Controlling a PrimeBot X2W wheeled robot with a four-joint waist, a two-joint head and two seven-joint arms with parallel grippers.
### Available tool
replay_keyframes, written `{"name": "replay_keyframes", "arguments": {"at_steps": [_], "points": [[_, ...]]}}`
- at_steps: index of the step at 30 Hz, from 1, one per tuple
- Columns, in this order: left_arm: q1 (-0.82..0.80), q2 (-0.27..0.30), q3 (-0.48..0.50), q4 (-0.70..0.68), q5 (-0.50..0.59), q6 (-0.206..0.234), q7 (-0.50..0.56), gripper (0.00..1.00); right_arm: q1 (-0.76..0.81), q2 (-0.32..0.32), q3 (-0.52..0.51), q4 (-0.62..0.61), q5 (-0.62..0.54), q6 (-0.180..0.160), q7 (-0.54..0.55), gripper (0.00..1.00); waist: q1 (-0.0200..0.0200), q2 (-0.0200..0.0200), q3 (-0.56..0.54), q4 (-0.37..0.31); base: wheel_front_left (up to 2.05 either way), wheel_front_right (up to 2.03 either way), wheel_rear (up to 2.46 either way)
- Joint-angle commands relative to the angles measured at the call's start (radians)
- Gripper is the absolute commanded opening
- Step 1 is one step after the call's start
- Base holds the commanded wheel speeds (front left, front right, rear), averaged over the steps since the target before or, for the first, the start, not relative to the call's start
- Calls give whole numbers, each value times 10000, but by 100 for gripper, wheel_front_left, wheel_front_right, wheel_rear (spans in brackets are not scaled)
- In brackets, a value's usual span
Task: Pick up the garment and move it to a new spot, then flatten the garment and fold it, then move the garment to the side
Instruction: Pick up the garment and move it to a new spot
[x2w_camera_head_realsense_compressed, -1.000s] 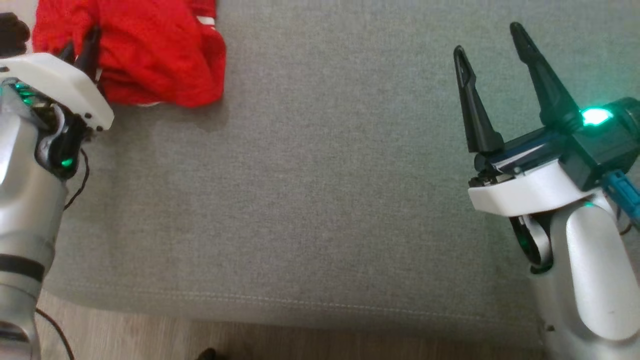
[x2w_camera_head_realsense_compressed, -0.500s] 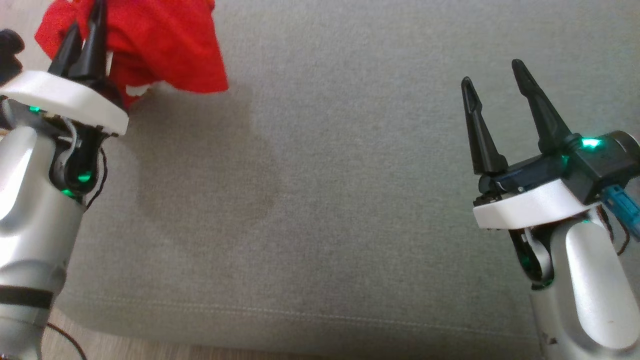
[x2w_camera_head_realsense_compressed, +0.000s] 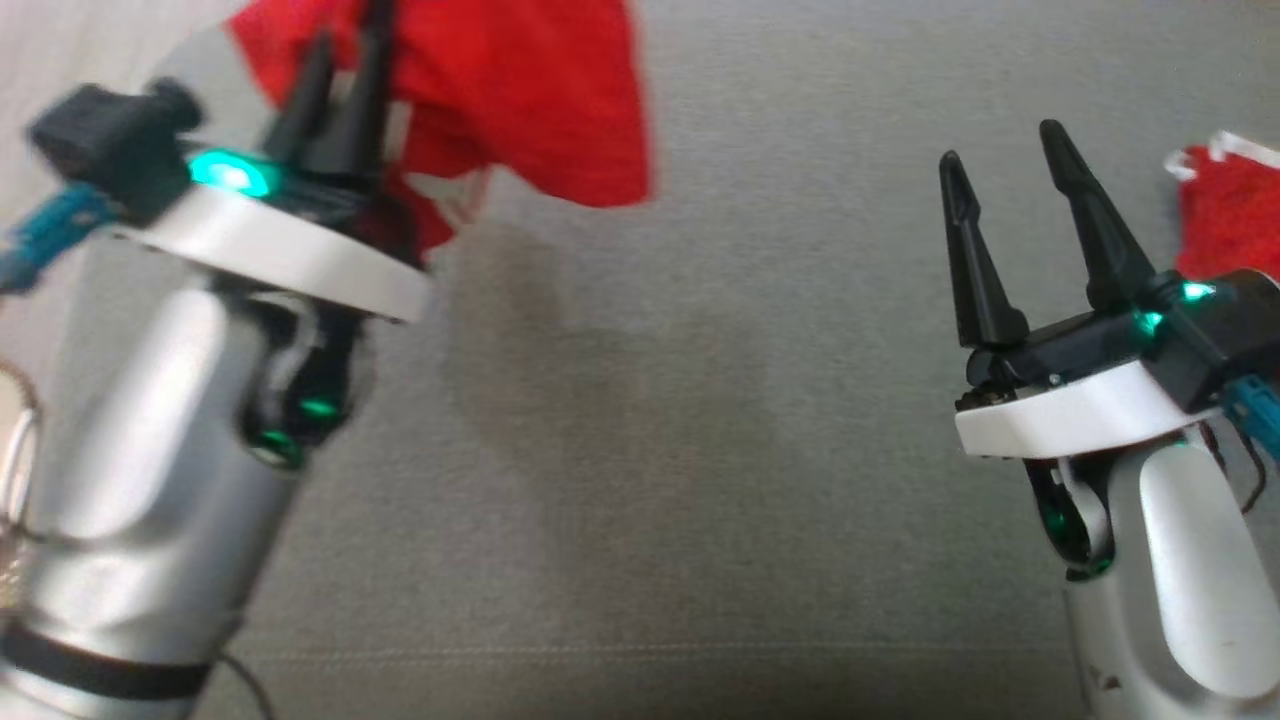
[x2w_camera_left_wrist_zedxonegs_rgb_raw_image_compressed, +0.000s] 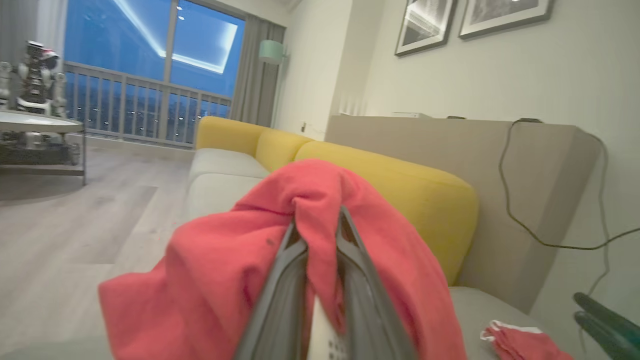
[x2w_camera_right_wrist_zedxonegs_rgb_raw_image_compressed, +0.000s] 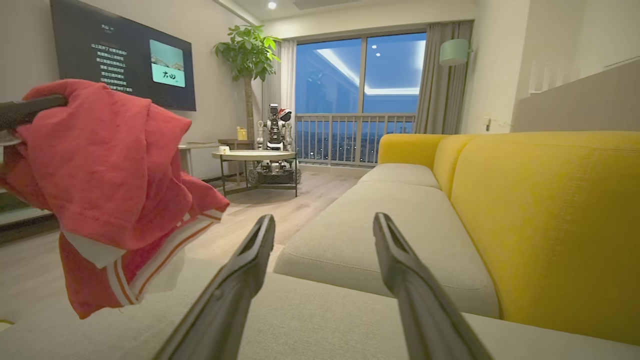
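Now, left gripper (x2w_camera_head_realsense_compressed: 350, 30): ten o'clock, fingers pinched tight on red garment (x2w_camera_head_realsense_compressed: 540, 100).
red garment: eleven o'clock, hanging clear of grey sofa seat (x2w_camera_head_realsense_compressed: 640, 450).
right gripper (x2w_camera_head_realsense_compressed: 1000, 145): three o'clock, jaws spread wide, holding nothing.
second red cloth (x2w_camera_head_realsense_compressed: 1225, 215): two o'clock, lying on the seat.

The only writing is on the dark screen (x2w_camera_right_wrist_zedxonegs_rgb_raw_image_compressed: 122, 62) on the wall in the right wrist view: a short heading at the top left and, under it, several lines of small pale characters, too small to read. Beside these lines, a green tile (x2w_camera_right_wrist_zedxonegs_rgb_raw_image_compressed: 167, 63) on the same screen carries two larger dark characters, which look Chinese but cannot be read with any certainty.
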Motion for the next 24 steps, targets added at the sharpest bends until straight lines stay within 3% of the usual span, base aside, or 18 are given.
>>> {"name": "replay_keyframes", "arguments": {"at_steps": [1,7,13,14,15,16,20,24], "points": [[-431,186,335,-405,126,57,52,0,-186,97,195,-393,102,-4,-68,100,1,0,59,-258,0,0,0],[-282,-935,-313,-311,221,554,76,0,-305,97,227,-631,218,-4,-75,100,1,0,241,-1160,0,0,0],[-255,-2016,-1135,1376,976,912,-213,0,-446,97,305,-790,237,-4,-49,100,1,0,509,-1949,0,0,0],[-240,-2176,-1264,1696,1048,915,-238,37,-445,97,322,-802,258,-4,-59,100,1,0,541,-2036,0,0,0],[-239,-2319,-1381,1957,1097,875,-265,82,-437,97,335,-816,275,-4,-70,100,1,0,574,-2108,0,0,0],[-224,-2450,-1520,2195,1064,752,-272,100,-424,97,338,-826,288,-4,-86,100,1,0,595,-2155,0,0,0],[-265,-2718,-1861,2581,1142,354,-352,100,-320,97,297,-833,293,-4,-144,100,1,0,589,-2157,0,0,0],[-202,-2714,-1512,2371,1307,366,-410,100,-203,97,272,-754,266,-4,-156,100,1,0,412,-1871,0,0,0]]}}
